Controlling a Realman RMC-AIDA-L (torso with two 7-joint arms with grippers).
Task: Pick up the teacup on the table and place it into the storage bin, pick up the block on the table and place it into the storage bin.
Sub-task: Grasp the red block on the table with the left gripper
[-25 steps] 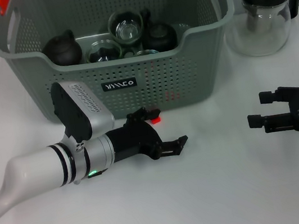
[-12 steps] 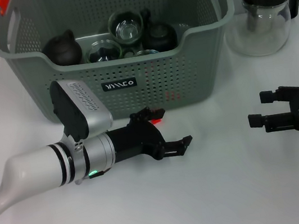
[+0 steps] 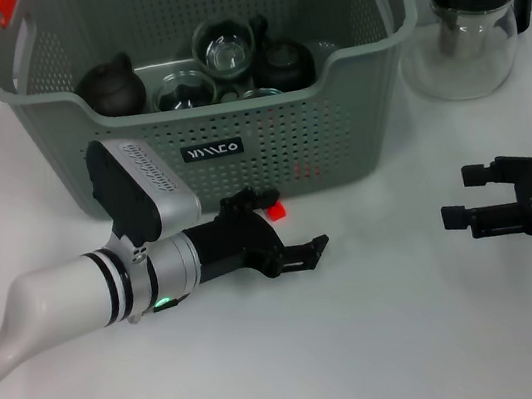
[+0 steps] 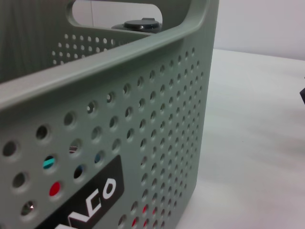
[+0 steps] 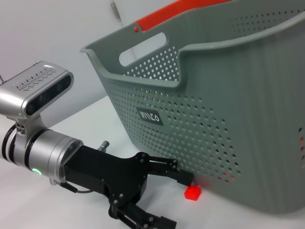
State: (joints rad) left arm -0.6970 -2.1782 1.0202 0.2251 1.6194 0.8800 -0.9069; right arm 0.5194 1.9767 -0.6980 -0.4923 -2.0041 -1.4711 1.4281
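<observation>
A small red block point(image 3: 277, 211) point(image 5: 192, 192) lies on the white table just in front of the storage bin point(image 3: 337, 138) point(image 4: 157, 119) point(image 5: 228, 109). My left gripper point(image 3: 291, 226) point(image 5: 174, 200) is open and low over the table, and the block sits between its fingers, close to the finger nearer the bin. Glass teacups point(image 3: 227, 52) and dark small pots sit inside the bin. Over at the right, my right gripper point(image 3: 463, 195) hovers open with nothing in it.
A glass teapot point(image 3: 471, 25) with a black lid stands at the back right, beside the bin. The bin's front wall is directly behind the block. White table surface stretches between the two grippers and along the front.
The left gripper edged forward to the right, then drew back slightly. The block and the right arm have not moved.
</observation>
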